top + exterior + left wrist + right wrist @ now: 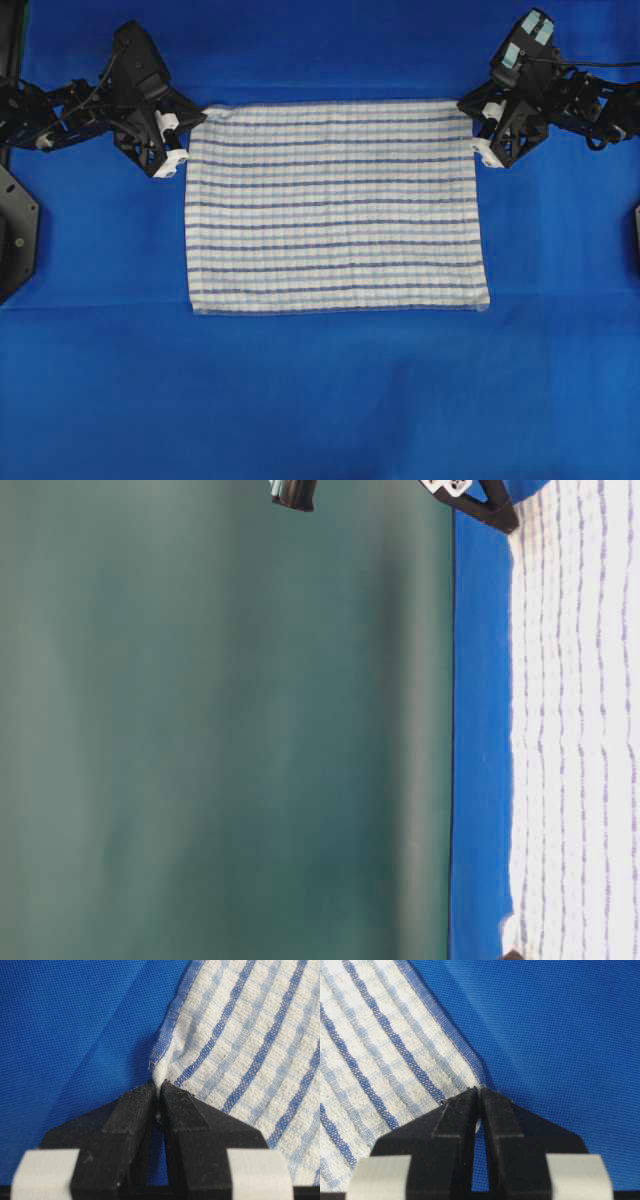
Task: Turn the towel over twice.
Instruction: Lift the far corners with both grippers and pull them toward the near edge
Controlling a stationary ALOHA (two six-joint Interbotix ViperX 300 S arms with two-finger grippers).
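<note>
Overhead, the towel (335,205) is lying flat mid-frame on the blue cloth (320,400), the left gripper (186,140) and right gripper (476,130) meeting its upper corners. Each wrist view is showing black fingers (132,1110) pinching a towel corner at lower centre.

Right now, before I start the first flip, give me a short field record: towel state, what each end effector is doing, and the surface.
towel: spread flat, striped, no folds seen
left end effector: shut on the towel's far left corner
right end effector: shut on the towel's far right corner
corners: each pinched at the fingertips, cloth bunched a little there
near edge: lying free on the blue cloth
flip progress: towel not yet lifted
</note>
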